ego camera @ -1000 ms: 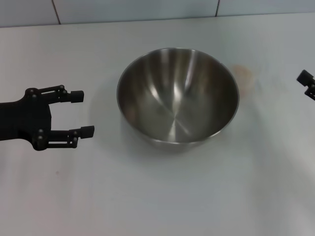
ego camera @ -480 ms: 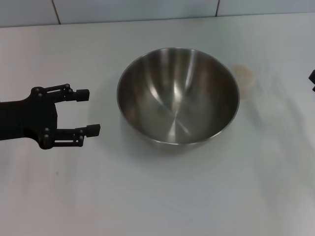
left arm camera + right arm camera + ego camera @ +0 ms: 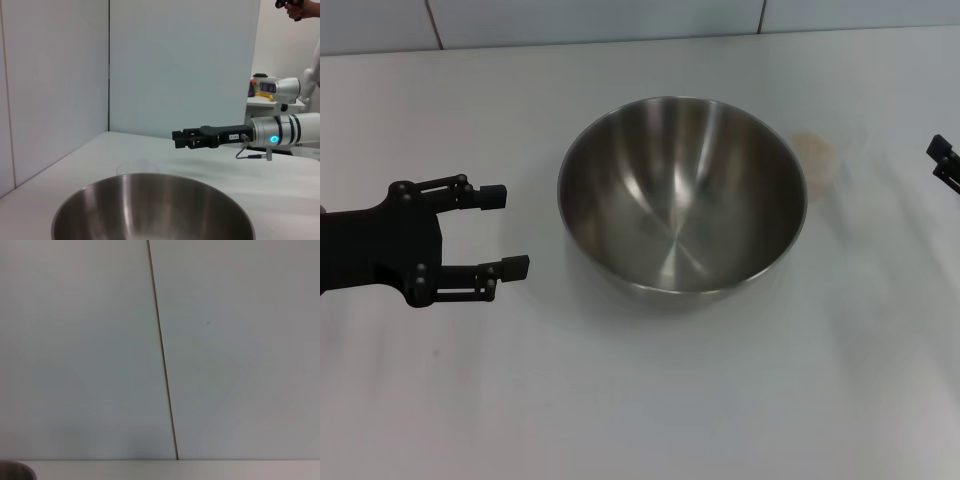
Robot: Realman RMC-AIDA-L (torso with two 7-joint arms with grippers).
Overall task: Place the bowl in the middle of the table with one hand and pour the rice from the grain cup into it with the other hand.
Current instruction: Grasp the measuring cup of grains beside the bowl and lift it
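Observation:
The shiny steel bowl (image 3: 680, 195) stands upright near the middle of the white table (image 3: 650, 400); its rim also fills the bottom of the left wrist view (image 3: 152, 207). My left gripper (image 3: 505, 230) is open, level with the bowl and a short gap to its left, touching nothing. The small translucent grain cup (image 3: 817, 158) stands just beyond the bowl's right rim and shows faintly behind the bowl (image 3: 137, 167). Its inside looks pale cream; I cannot make out single grains of rice. Only the tips of my right gripper (image 3: 945, 165) show at the right edge, apart from the cup.
A tiled wall (image 3: 620, 20) runs along the table's far edge. The right arm (image 3: 275, 132) reaches over the table beyond the bowl. The right wrist view shows mostly wall (image 3: 160, 350) and a sliver of bowl rim (image 3: 15, 471).
My left gripper has slid a little to the right, closer to the bowl, still open. The right gripper's tips drew back toward the edge, then came in again. Bowl and cup have not moved.

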